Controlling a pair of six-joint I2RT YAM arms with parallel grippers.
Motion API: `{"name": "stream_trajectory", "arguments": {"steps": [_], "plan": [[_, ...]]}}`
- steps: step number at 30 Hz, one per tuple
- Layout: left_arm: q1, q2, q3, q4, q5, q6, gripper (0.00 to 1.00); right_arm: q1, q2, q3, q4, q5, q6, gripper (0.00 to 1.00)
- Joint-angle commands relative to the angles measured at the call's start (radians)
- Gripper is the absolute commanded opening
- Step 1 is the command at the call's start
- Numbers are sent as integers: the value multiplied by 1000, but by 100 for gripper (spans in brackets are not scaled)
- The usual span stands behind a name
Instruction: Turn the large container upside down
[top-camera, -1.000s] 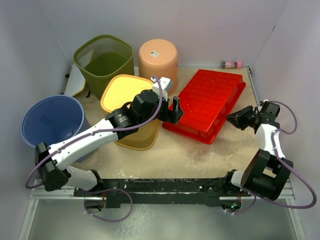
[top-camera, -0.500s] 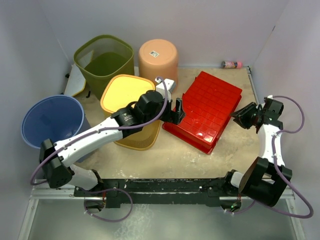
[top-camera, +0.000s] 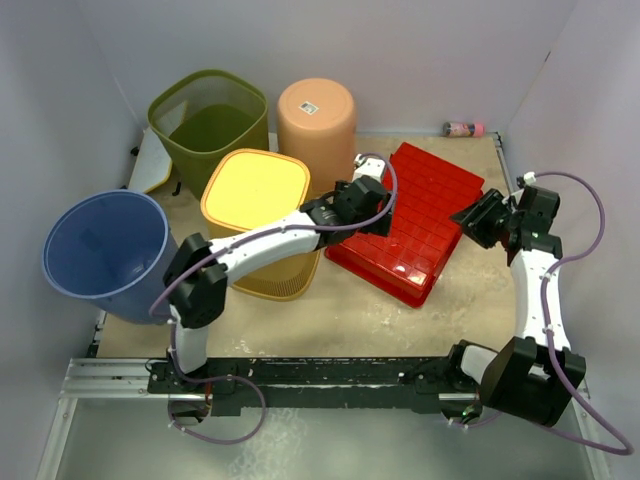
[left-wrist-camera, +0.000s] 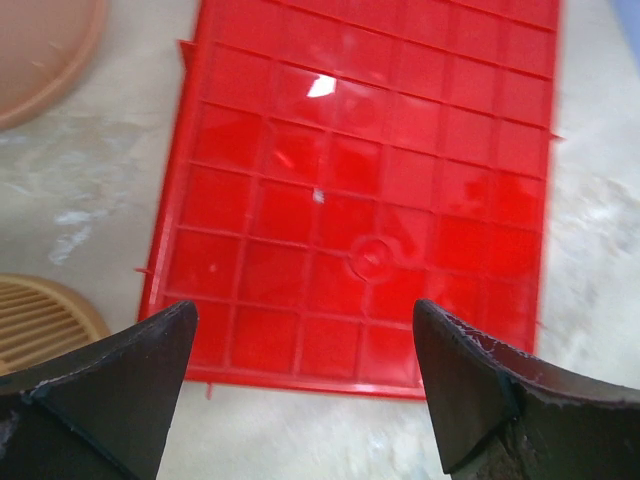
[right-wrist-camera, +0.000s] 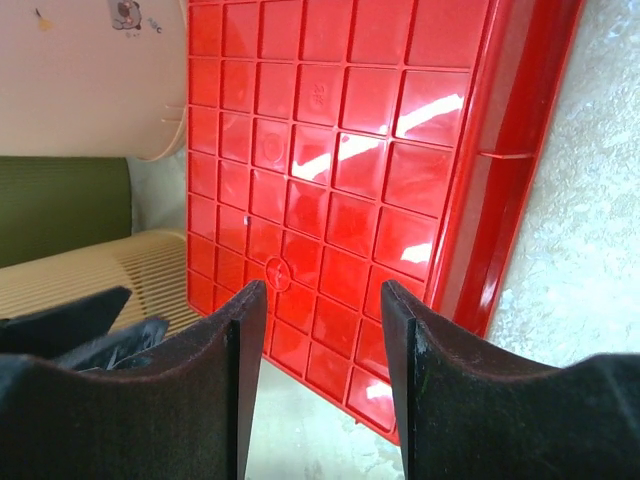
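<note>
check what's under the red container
The red container lies gridded base up on the table. Only table shows around its edges. Anything beneath it is hidden by the opaque plastic.

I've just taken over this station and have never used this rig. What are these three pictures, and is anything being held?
Two robot arms are bolted at the near edge of the table. The overhead view shows them from above and behind. The other two pictures come from a camera on each wrist, with its dark fingers at the bottom. On the table are a red container, gridded underside up, a blue bucket, a green bin, a yellow bin and an orange bucket. The left gripper and right gripper are open, pointed at the red container, holding nothing.
</note>
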Motion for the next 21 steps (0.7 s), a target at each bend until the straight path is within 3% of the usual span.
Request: {"name": "stream_trajectory", "arguments": {"steps": [1, 9, 17, 21], "plan": [[-4, 85, 134, -58, -231, -46, 87, 9, -20, 50, -43, 40, -23, 52], [1, 245, 205, -65, -249, -64, 88, 10, -17, 76, -119, 88, 5, 59], [36, 264, 176, -41, -275, -76, 88, 9, -11, 72, -100, 77, 4, 59], [79, 274, 161, -31, -151, -84, 88, 9, -9, 72, -93, 74, 6, 59]]}}
